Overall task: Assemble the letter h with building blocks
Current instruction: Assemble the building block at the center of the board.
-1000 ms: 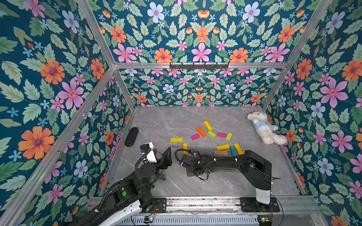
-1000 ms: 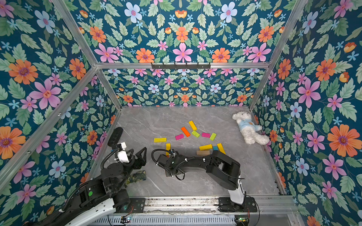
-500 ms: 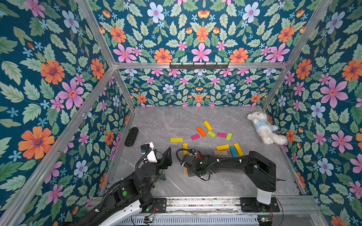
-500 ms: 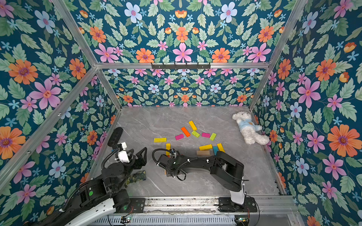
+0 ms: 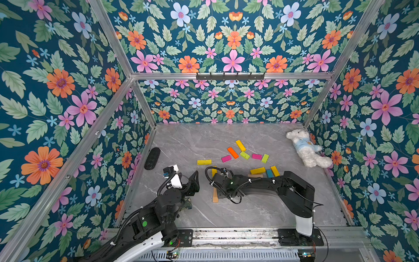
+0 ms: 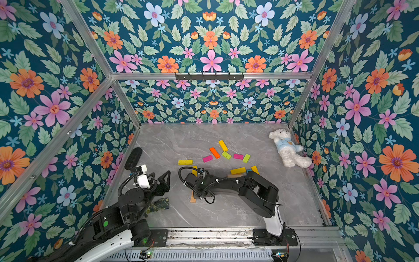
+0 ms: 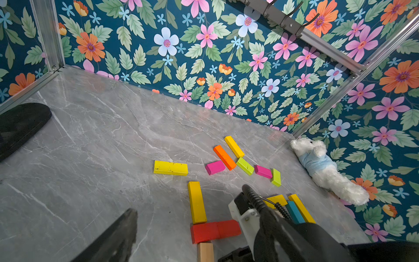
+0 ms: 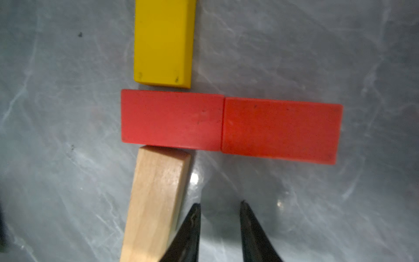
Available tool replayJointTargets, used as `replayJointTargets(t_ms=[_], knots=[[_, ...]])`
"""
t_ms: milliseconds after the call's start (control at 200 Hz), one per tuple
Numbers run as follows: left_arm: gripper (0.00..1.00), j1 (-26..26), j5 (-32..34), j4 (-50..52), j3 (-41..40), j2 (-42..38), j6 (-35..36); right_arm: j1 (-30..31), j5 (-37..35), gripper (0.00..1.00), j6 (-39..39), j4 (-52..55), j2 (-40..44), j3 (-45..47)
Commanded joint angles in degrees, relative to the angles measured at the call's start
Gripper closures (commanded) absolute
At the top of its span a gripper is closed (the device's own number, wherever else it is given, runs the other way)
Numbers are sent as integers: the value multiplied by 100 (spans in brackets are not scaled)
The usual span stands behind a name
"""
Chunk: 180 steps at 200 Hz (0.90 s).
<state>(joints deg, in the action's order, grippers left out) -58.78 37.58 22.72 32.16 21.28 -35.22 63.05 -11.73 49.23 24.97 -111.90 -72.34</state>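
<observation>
Top views: marble tabletop (image 5: 249, 213), floral walls (image 5: 226, 45).

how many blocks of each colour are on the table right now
yellow flat wooden bars: 5
orange flat wooden bar: 1
magenta flat wooden bars: 2
lime flat wooden bars: 2
blue flat wooden bar: 1
red flat wooden bars: 2
plain unpainted wooden bars: 2
total: 15
</observation>
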Motion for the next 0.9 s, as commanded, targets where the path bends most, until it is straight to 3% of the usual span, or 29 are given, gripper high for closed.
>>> replayJointTargets(t_ms=[0,465,690,800,875,895], knots=[[12,-1,96,-39,23,16,42,4,107,67,-62,-118,-103,-99],[12,-1,115,-48,9,65,51,-40,115,67,-10,-177,-12,21],[12,5,138,-40,27,39,44,244,-790,60,-552,-11,492,-105],[12,-1,354,145,132,-136,-83,278,-295,78,-776,-347,569,-196],[12,1,475,248,251,-357,-140,266,216,100,-830,-474,404,-393],[11,7,473,250,274,-424,-138,268,357,100,-859,-459,327,-483]])
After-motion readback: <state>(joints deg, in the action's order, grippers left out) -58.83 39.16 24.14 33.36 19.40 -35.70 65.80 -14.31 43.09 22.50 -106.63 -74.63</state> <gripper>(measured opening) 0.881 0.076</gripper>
